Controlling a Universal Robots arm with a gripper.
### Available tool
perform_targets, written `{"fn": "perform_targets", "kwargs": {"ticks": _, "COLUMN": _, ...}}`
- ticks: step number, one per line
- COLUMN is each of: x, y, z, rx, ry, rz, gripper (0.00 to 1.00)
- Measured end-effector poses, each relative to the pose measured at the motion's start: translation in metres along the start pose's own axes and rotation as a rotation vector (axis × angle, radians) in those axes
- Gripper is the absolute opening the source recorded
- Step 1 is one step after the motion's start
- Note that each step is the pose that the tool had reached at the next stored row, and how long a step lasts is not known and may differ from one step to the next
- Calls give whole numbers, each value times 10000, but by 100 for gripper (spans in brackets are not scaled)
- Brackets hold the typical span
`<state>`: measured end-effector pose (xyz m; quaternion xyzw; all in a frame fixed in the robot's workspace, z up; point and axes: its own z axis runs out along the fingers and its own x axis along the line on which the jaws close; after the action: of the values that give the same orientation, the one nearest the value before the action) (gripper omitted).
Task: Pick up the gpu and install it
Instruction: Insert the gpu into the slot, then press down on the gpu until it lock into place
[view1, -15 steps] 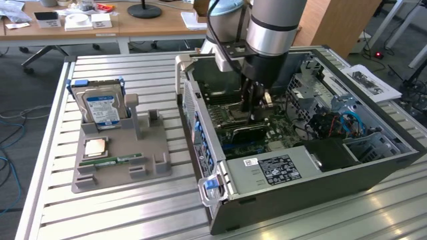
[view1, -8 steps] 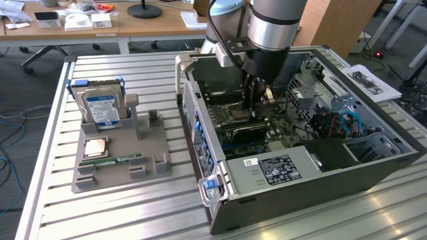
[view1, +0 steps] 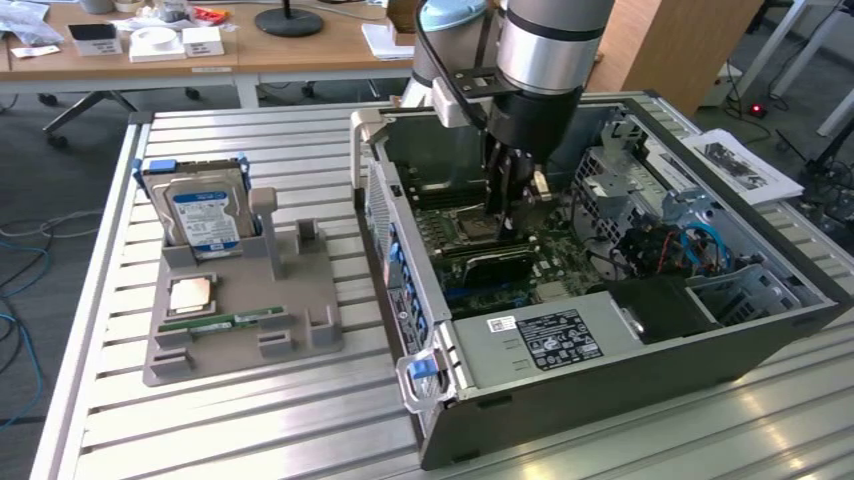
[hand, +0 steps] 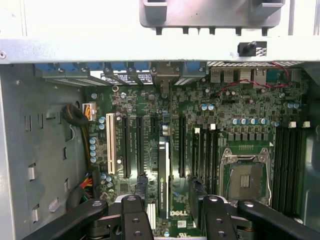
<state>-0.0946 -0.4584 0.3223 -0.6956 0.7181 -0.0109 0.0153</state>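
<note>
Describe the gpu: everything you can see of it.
The gpu is a thin dark card, seen edge-on in the wrist view, with small white lettering along its edge. It stands upright in a slot of the green motherboard, parallel to the black expansion slots beside it, inside the open computer case. The exterior view shows its dark face just below the gripper, whose open fingers flank the card without clamping it.

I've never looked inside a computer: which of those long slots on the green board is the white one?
The white slot sits at the end of the row, nearest the bare metal case wall. The other long slots beside it are all black.
</note>
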Motion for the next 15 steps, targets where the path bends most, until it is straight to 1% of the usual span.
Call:
{"fn": "perform_targets", "kwargs": {"ticks": 13, "x": 0, "y": 0, "z": -1, "rx": -1, "ry": 2, "rz": 0, "gripper": 45}}
{"fn": "perform_targets", "kwargs": {"ticks": 15, "x": 0, "y": 0, "z": -1, "rx": -1, "ry": 2, "rz": 0, "gripper": 32}}
